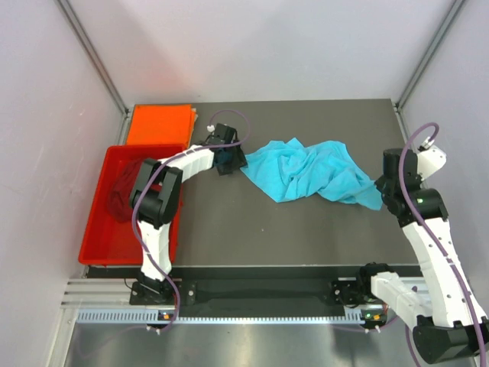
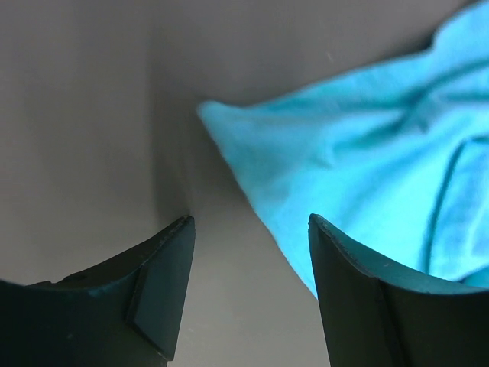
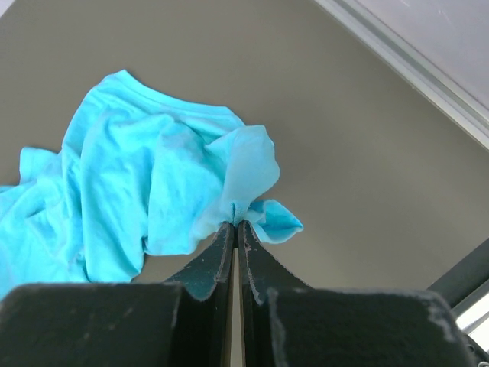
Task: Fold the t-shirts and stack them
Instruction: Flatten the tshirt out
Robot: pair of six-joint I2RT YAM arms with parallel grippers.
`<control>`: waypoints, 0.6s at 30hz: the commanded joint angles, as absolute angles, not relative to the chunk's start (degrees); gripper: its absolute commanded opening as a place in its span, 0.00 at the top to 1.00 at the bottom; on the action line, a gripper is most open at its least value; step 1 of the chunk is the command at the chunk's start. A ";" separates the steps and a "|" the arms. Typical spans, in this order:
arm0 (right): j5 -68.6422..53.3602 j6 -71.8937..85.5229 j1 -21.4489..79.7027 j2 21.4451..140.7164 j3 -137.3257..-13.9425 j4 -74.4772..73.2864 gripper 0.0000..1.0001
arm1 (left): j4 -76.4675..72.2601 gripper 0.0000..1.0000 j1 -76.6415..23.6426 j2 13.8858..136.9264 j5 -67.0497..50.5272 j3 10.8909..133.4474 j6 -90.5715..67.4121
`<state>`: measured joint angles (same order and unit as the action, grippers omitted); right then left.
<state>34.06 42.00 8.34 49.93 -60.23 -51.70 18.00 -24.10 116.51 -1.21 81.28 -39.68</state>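
Note:
The turquoise-blue t-shirt [image 1: 313,172] lies crumpled across the middle of the table. My right gripper [image 1: 384,186] is shut on a fold at its right edge [image 3: 256,191]. My left gripper [image 1: 229,160] is open and empty at the shirt's left corner [image 2: 229,130], its fingers [image 2: 164,267] low over the bare table beside the cloth. The bright orange t-shirt [image 1: 159,125] lies folded flat at the back left. The dark maroon t-shirt [image 1: 122,191] is bunched in the red tray, partly hidden by my left arm.
The rigid red plastic tray [image 1: 103,229] stands along the table's left edge. White walls and metal frame posts close in the back and both sides. The table's right edge rail [image 3: 412,65] runs close behind the right gripper.

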 commanded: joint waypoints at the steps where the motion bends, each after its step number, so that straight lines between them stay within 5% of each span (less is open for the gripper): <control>1: 33.05 41.75 7.82 48.96 -59.77 -49.40 1.00 | 17.49 0.34 -22.85 116.99 5.43 82.97 -38.85; 13: 29.36 41.92 7.82 49.22 -56.95 -46.32 1.00 | 10.29 0.36 -20.92 119.00 1.50 81.91 -46.49; 18: 28.74 41.92 7.82 48.87 -55.46 -45.35 1.00 | 8.00 0.44 -19.86 120.76 -1.84 82.00 -50.53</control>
